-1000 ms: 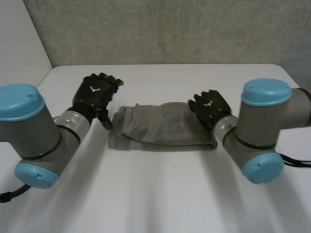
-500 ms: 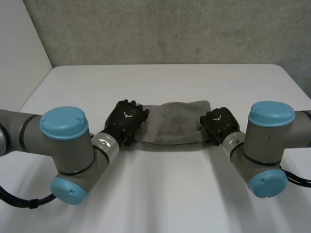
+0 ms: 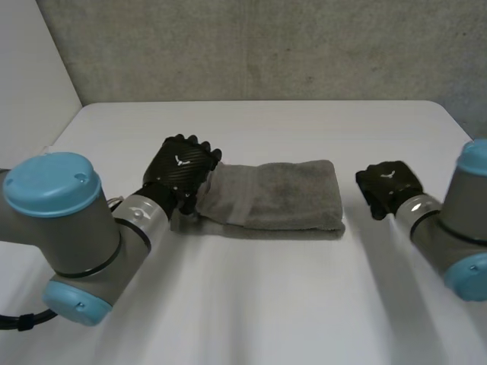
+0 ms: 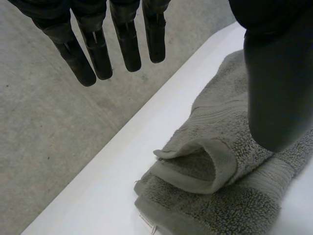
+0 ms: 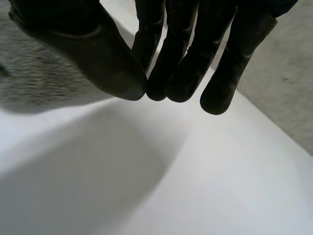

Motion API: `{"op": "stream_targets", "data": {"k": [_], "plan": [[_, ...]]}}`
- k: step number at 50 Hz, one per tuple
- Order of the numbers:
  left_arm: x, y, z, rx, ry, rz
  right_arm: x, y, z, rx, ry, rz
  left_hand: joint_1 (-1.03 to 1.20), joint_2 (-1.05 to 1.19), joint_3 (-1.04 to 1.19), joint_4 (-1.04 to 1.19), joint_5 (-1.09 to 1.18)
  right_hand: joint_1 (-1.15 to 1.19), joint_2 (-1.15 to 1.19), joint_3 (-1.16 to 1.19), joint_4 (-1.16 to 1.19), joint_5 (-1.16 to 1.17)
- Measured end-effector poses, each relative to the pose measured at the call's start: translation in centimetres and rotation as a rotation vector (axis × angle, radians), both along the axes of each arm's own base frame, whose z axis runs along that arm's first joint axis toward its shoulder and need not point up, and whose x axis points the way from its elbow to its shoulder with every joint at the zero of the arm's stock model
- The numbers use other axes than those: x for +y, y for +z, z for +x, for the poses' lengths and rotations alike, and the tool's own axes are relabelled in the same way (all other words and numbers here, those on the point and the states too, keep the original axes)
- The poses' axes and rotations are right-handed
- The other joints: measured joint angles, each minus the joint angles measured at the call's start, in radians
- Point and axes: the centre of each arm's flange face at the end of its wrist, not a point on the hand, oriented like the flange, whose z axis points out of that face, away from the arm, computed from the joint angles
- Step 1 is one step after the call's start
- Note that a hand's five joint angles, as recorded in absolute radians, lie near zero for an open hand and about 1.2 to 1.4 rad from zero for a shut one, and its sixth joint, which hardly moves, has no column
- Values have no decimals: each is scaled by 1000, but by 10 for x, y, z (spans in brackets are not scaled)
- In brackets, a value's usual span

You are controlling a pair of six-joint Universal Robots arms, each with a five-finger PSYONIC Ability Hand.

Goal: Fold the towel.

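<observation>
With the folded towel (image 3: pixel 289 194) lying mid-surface (image 3: pixel 251 304), we judged that the left hand (image 3: pixel 183 171), fingers straight over its loose end, should press that flap flat; the right hand (image 3: pixel 388 186), closed empty, stood apart.

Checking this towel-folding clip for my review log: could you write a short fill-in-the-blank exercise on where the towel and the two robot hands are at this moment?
1. The folded towel is ___ in colour.
2. It lies on a ___ table.
3. Of the left robot hand and the right robot hand, the one over the towel's end is the ___.
4. The right robot hand, fingers curled to its thumb, holds ___.
Missing words: grey; white; left; nothing.
</observation>
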Motion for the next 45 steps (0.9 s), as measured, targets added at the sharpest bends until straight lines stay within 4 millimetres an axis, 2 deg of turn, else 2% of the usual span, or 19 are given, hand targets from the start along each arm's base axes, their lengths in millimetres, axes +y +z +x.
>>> {"op": "stream_targets", "data": {"k": [3, 6, 8, 10, 14, 18, 28, 31, 33, 36, 38, 42, 45], "plan": [[0, 3, 3, 4, 8, -5, -7, 11, -2, 3, 5, -26, -3, -3, -4, -1, -7, 0, 0, 0, 0, 0], [-3, 6, 7, 8, 20, -13, -12, 28, 4, -1, 29, -60, -4, -3, -7, -1, -8, -51, -46, -38, -41, -43], [-5, 8, 9, 10, 27, -17, -10, 38, 15, -19, 57, -63, -4, -3, -7, -1, -8, -375, -367, -354, -359, -369], [-6, 9, 10, 11, 32, -19, -5, 43, 25, -48, 78, -49, -4, -3, -7, -1, -8, -520, -499, -510, -514, -528], [-7, 9, 12, 11, 38, -18, 7, 40, 40, -123, 99, 12, -5, -3, -8, -2, -9, -706, -687, -696, -705, -724], [-5, 7, 13, 8, 39, -12, 17, 24, 44, -183, 97, 67, -17, -13, -21, -18, -24, -760, -732, -751, -759, -786], [-3, 4, 12, 6, 35, -6, 24, -20, 41, -196, 90, 115, -19, -13, -22, -18, -27, -757, -730, -749, -757, -775], [-2, 4, 12, 6, 32, -5, 22, -30, 41, -187, 85, 131, -19, -13, -22, -18, -27, -676, -654, -669, -679, -673], [-2, 4, 11, 6, 30, -5, 21, -34, 41, -181, 79, 139, -19, -13, -22, -18, -27, -523, -513, -533, -541, -535], [-1, 3, 11, 6, 29, -4, 20, -37, 40, -176, 70, 142, -19, -13, -22, -18, -27, -157, -160, -148, -168, -163], [-1, 4, 11, 6, 29, -5, 18, -37, 38, -174, 58, 141, -20, -13, -23, -18, -28, -65, -76, -27, -32, -38], [-2, 4, 11, 7, 29, -6, 13, -30, 29, -167, 19, 122, -27, -23, -32, -28, -37, -59, -70, 0, 1, -23], [-2, 4, 11, 7, 30, -7, 9, -16, 19, -145, -10, 79, -29, -24, -33, -28, -39, -59, -70, 0, 1, -23]]}}
